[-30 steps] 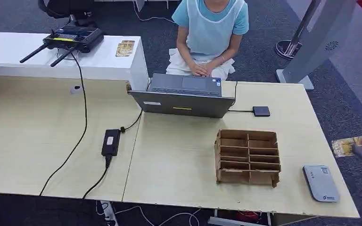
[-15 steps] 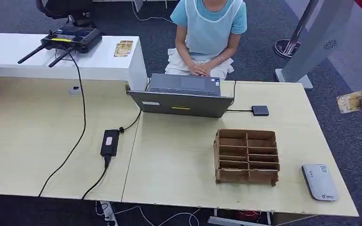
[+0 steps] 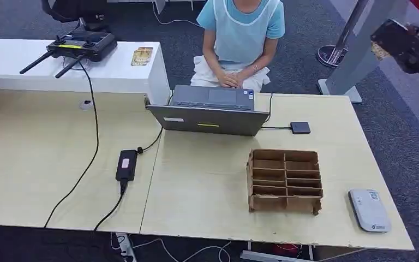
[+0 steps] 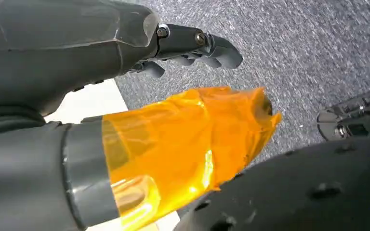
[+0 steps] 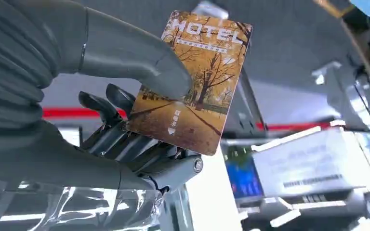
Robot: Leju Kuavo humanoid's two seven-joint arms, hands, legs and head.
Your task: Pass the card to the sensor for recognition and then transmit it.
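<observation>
Head view: the right hand (image 3: 414,46) is up high at the far right, past the table's (image 3: 207,196) right edge.
Right hand: it grips the card (image 5: 192,79). The thumb (image 5: 139,65) presses on the picture side and the dark fingers (image 5: 125,144) sit behind it.
Card: it is in the right hand, up in the air, well apart from the table. It has a tree picture and the word HOTEL on it.
Sensor: the small grey reader (image 3: 369,210) lies flat on the near right corner of the table, just right of the cardboard box (image 3: 285,181).
Left hand: in the left wrist view the left hand (image 4: 173,77) holds nothing. Its fingers are loosely bent with a gap to the thumb.
Person: someone sits on the far side, hands clasped in the lap.
How the card feels: I think it is thin, light and stiff, and smooth, so it could slip.
Where to hold: I think it is best to keep pinching one end flat, so the other end is free to go over the reader.
</observation>
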